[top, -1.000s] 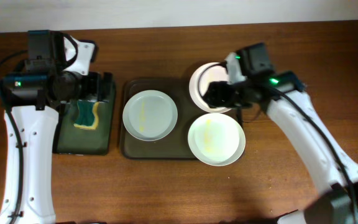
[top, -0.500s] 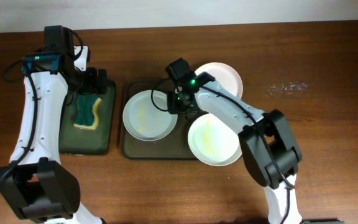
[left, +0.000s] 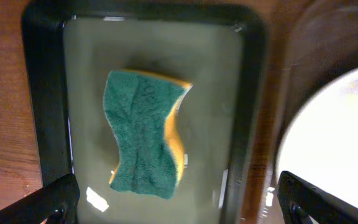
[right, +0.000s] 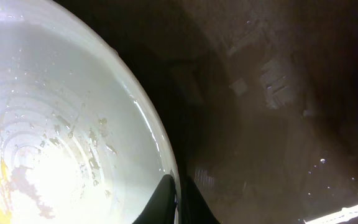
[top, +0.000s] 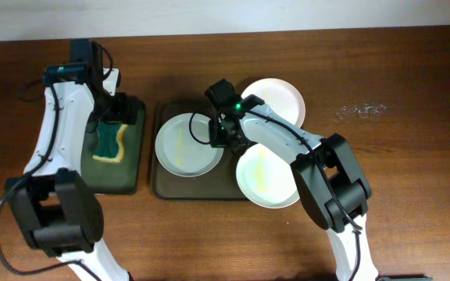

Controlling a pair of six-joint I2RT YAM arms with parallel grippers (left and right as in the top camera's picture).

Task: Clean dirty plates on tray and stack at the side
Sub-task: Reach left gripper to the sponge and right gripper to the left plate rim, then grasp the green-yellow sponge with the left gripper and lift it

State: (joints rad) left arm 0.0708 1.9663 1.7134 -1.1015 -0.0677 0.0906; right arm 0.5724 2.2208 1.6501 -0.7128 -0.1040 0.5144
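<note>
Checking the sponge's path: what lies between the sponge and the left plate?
Nothing loose, per the left wrist view: only the small black tray's rim, a strip of table, then the brown tray's floor up to the left plate.

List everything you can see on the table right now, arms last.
Plates: three, white, all yellow-smeared; one on the tray's left half, one overhanging its lower right corner, one at its upper right corner.
Tray: one, dark brown, table centre.
Black tray: one, greenish base, left of the tray.
Sponge: one, green over yellow, in the black tray.
Table: one, brown wood, under everything.
Left end effector: one, black, open above the black tray's far end.
Right end effector: one, black, at the left plate's right rim; grip unclear.
</note>
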